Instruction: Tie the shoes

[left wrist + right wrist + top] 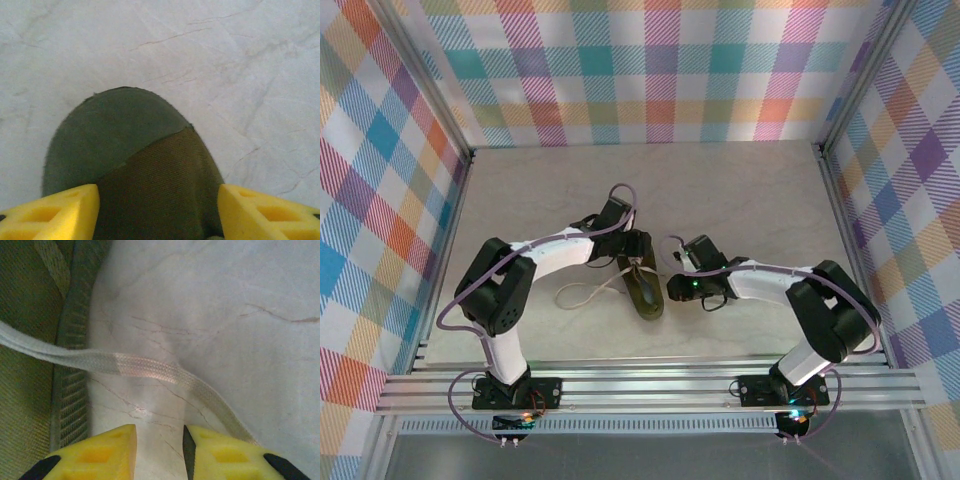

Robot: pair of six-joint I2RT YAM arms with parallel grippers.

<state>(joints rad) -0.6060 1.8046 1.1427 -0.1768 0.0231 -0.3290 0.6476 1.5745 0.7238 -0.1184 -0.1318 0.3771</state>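
Note:
The dark olive-green shoe (645, 292) lies on the table's middle, long axis running near to far. My left gripper (632, 250) is at its far end. In the left wrist view its yellow fingers (75, 212) sit open over both edges of the shoe (135, 150), behind the toe. My right gripper (672, 287) hangs low at the shoe's right side. Its jaws stand a narrow gap apart over bare table (159, 450). A cream-white lace (145, 367) runs from the shoe (30, 405) across the table and passes under the right fingertip (235, 450). Another lace (582, 293) loops left of the shoe.
Plaid walls (380, 200) close the table in on the left, back and right. An aluminium rail (650, 385) with both arm bases runs along the near edge. Pale marble-patterned table (740, 200) stretches beyond the shoe.

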